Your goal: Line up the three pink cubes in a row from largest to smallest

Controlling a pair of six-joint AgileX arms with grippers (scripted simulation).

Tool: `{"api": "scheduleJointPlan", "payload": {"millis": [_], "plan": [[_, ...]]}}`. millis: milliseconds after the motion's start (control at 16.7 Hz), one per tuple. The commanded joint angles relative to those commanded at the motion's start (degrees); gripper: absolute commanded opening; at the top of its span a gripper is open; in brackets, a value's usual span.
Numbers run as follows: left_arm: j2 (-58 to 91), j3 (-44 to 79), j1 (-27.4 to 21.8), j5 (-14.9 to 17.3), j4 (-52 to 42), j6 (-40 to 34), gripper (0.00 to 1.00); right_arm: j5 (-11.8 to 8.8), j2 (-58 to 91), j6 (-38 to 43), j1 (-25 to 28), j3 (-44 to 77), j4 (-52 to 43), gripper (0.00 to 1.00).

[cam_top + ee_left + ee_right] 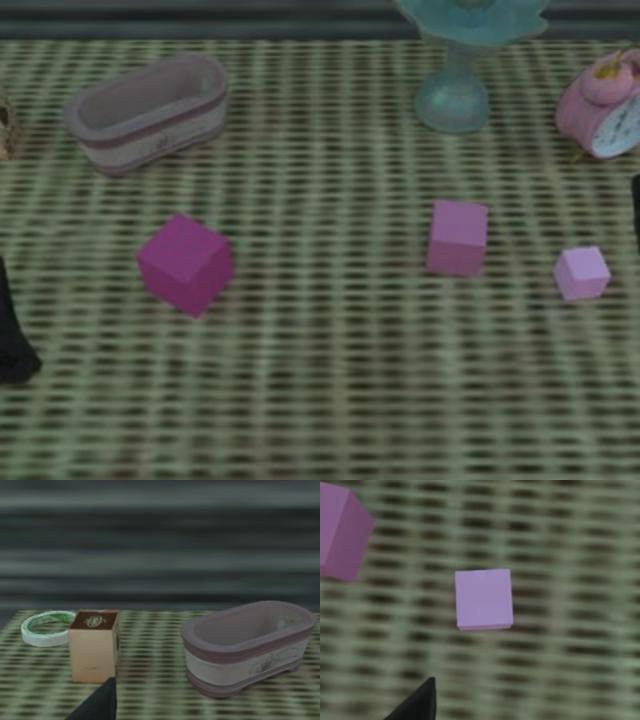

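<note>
Three pink cubes lie apart on the woven mat. The large deep magenta cube (185,263) sits left of centre, turned at an angle. Right of centre is the medium pink cube (458,237), and the small pale cube (582,272) lies farther right. My left gripper (15,355) rests at the left edge, well left of the large cube, open and empty. My right gripper (636,215) sits at the right edge, above the small cube (484,599), also open and empty; the medium cube (342,530) shows at that view's corner.
At the back left stands a pinkish oval tub (148,110), with a pale blue glass stand (455,90) at back centre. A pink alarm clock (605,105) occupies the back right. The left wrist view shows a tan carton (94,647) and a tape roll (46,627) beside the tub (247,647).
</note>
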Motion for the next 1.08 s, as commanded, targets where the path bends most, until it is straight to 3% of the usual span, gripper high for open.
{"api": "scheduleJointPlan", "payload": {"millis": [540,1080], "plan": [[0.00,0.00,0.00,0.00,0.00,0.00,1.00,-0.10,38.10,1.02,3.79,29.77,-20.96,1.00],[0.00,0.00,0.00,0.00,0.00,0.00,1.00,-0.14,42.80,1.11,4.00,33.72,-22.99,1.00]]}}
